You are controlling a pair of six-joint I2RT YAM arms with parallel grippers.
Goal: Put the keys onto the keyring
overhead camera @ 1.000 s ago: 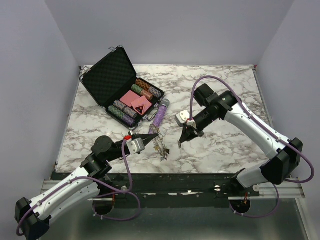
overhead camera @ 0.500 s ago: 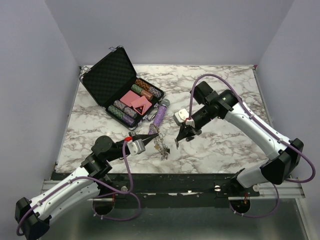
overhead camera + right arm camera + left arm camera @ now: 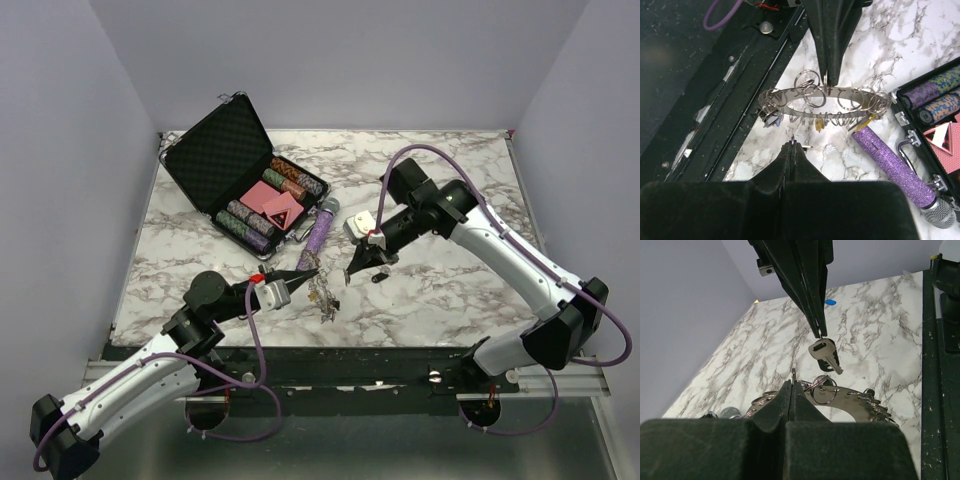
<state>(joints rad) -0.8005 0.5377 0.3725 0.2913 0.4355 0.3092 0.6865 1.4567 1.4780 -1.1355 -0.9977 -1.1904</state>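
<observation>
The keyring [image 3: 790, 98] is held near the front edge of the surface [image 3: 450, 180], its band clenched in the left end effector [image 3: 826, 82]; this is shown plainly only by the right wrist view. In the left wrist view, a silver key [image 3: 822, 351] is seen pinched in the clenched right end effector [image 3: 820, 332].

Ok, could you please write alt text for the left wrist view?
The right pincer points down from the top edge, shut on a small key that dangles from it. Below, the shut left pincer holds the keyring over the marble table.
</observation>
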